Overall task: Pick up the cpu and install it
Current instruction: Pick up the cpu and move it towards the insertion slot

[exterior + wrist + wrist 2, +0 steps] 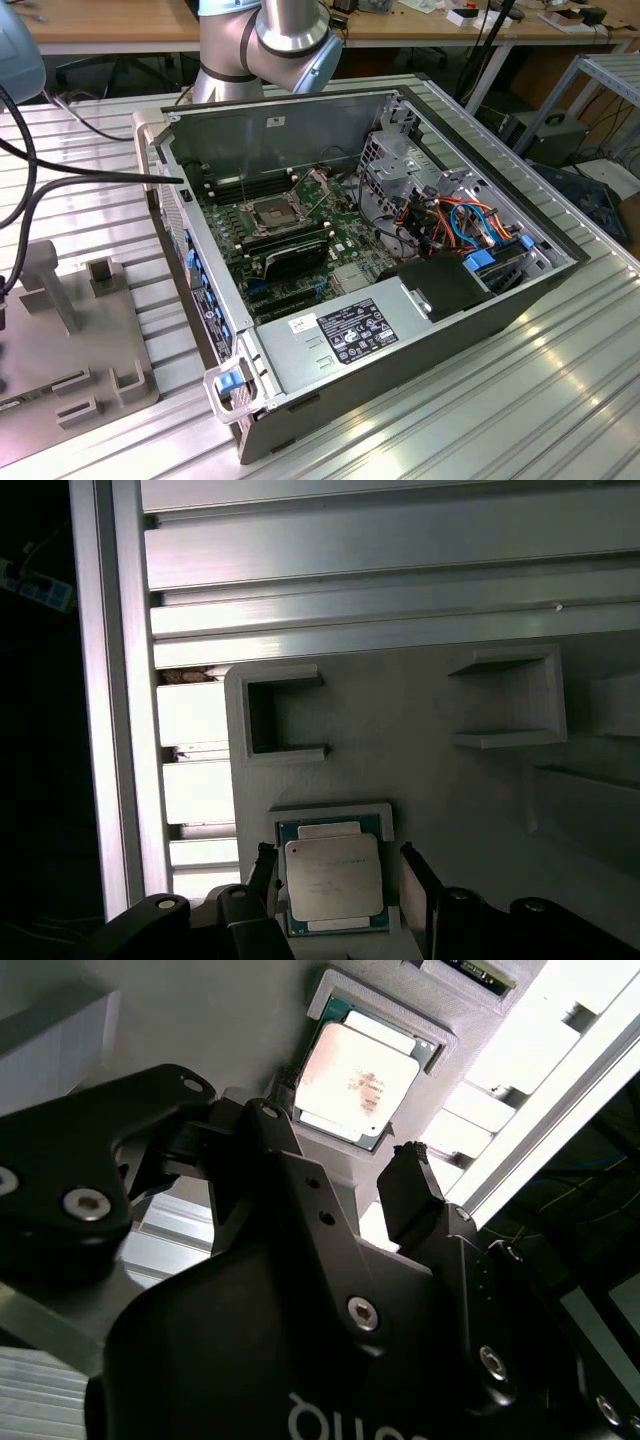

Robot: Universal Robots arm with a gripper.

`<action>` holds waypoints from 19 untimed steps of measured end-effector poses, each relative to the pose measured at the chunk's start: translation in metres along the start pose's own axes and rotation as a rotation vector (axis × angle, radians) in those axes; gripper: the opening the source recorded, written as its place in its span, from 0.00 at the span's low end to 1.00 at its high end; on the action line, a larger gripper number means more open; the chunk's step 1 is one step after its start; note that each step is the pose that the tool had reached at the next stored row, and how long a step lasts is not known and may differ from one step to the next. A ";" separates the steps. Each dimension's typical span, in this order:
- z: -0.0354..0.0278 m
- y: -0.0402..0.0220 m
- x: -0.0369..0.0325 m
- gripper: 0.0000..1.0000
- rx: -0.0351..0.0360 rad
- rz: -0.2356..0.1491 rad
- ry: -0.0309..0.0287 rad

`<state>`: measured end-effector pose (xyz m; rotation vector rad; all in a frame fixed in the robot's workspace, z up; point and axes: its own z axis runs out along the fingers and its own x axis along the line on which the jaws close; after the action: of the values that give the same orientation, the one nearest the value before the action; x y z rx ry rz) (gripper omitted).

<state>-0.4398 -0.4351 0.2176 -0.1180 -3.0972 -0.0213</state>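
The cpu [333, 880] [358, 1080], a small square chip with a dull silver top on a green base, lies flat in a shallow square nest of a grey fixture plate [440, 760]. In both wrist views my gripper [342, 875] [345, 1140] is open just above it. One black finger [266, 872] stands at one side of the chip and the other finger [420, 878] at the opposite side, with small gaps between. In the exterior view the open computer case [420, 330] shows the motherboard with its silver-framed socket [272, 212].
The grey fixture plate [80, 340] with raised brackets lies on the ribbed aluminium table at the exterior view's left, beside the case. The arm's silver joints [270, 40] rise behind the case. Black cables [60, 180] run across the table on that side. Empty bracket pockets [275, 715] sit near the chip.
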 end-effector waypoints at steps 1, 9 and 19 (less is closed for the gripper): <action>0.0015 0.0001 0.0000 0.60 0.0037 0.000 -0.0004; 0.0059 -0.0002 -0.0002 0.60 0.0474 0.001 -0.0021; 0.0102 -0.0005 0.0013 0.60 0.0479 -0.017 -0.0065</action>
<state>-0.4416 -0.4354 0.2075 -0.0906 -3.1025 0.0528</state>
